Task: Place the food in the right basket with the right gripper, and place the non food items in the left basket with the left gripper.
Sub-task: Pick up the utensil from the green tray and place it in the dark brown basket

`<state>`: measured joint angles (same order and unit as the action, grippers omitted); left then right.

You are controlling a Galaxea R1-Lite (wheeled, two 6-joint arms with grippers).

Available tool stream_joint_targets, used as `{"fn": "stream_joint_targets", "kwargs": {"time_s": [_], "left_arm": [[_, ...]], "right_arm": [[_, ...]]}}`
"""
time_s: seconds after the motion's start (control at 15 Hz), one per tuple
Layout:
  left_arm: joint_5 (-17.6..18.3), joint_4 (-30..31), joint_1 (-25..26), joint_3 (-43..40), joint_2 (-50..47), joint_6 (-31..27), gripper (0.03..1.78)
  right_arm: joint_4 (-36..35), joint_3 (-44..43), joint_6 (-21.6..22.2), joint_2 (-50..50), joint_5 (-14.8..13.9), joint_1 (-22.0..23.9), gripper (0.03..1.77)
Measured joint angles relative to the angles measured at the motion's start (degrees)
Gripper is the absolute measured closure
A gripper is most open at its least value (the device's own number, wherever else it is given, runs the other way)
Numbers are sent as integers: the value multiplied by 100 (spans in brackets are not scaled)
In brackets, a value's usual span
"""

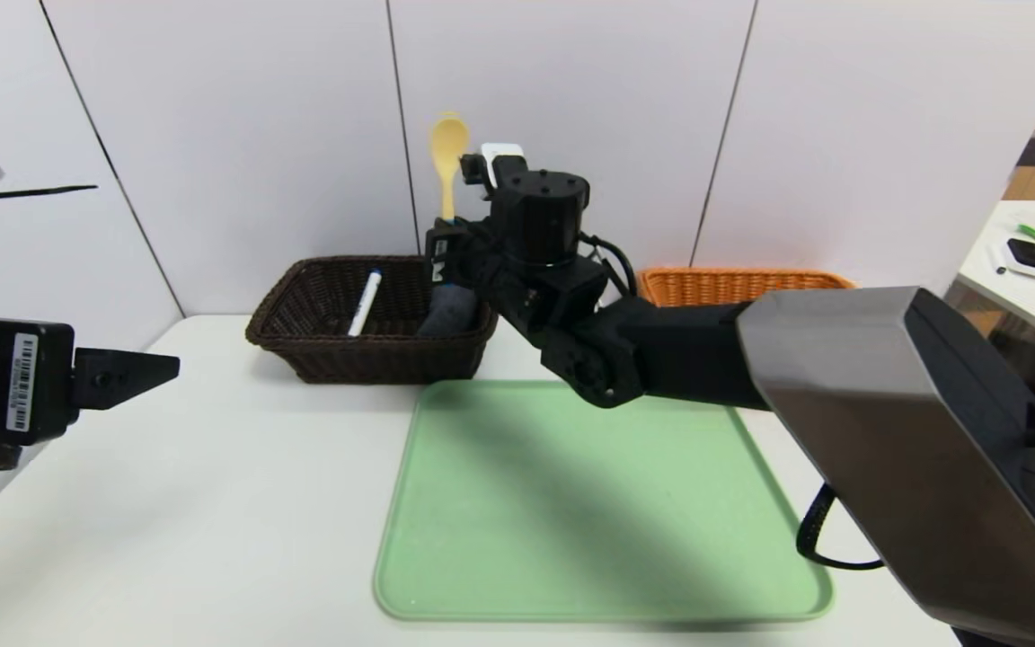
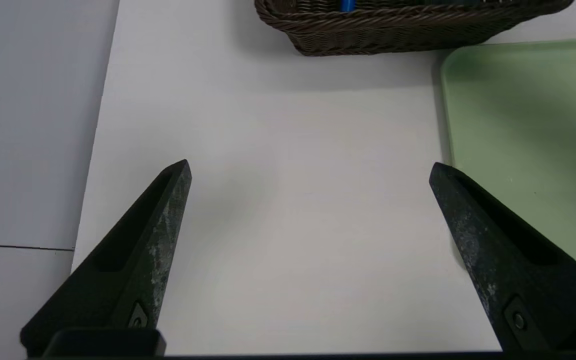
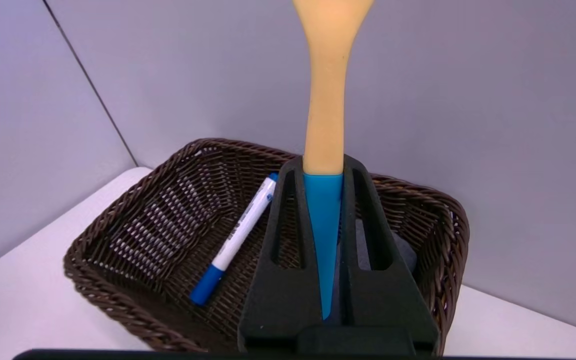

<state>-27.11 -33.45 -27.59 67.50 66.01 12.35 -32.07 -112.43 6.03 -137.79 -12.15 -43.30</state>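
Spoon [image 3: 329, 100] is pinched by its blue handle in the right gripper [image 3: 323, 167], bowl sticking up past the fingertips. Marker [image 3: 238, 227] and towel [image 3: 403, 250] are seen behind those fingers, inside the dark basket [image 3: 133, 235]. Left gripper's [image 2: 310, 162] fingers are spread wide over bare white table [image 2: 298, 260], nothing held.

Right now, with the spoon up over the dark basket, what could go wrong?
The spoon is pinched only by its blue handle in the right gripper, with its bowl sticking up, so it might tip or twist when let go. It could also land on the marker or the towel and end up leaning on the dark basket's rim. The left gripper is open and away from the basket, so it probably couldn't catch it.
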Motion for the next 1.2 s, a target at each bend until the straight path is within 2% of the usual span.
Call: {"fn": "stream_joint_targets", "kwargs": {"time_s": [0.2,0.27,0.47,0.67,0.93,1.2], "left_arm": [[-17,10,271,-79,-121,132,12],[-15,10,306,-99,-152,154,12],[-9,7,336,-124,-215,140,12],[-4,7,341,-151,-234,138,12],[22,13,336,-168,-221,145,12],[22,24,334,-124,-207,160,12]], "right_arm": [[-105,0,-80,-149,2,20,162],[-105,0,-108,-174,2,37,141],[-111,2,-118,-218,2,59,99],[-117,2,-118,-221,15,61,70],[-108,2,-135,-105,-2,61,46],[162,2,-516,466,-247,-22,31]]}}
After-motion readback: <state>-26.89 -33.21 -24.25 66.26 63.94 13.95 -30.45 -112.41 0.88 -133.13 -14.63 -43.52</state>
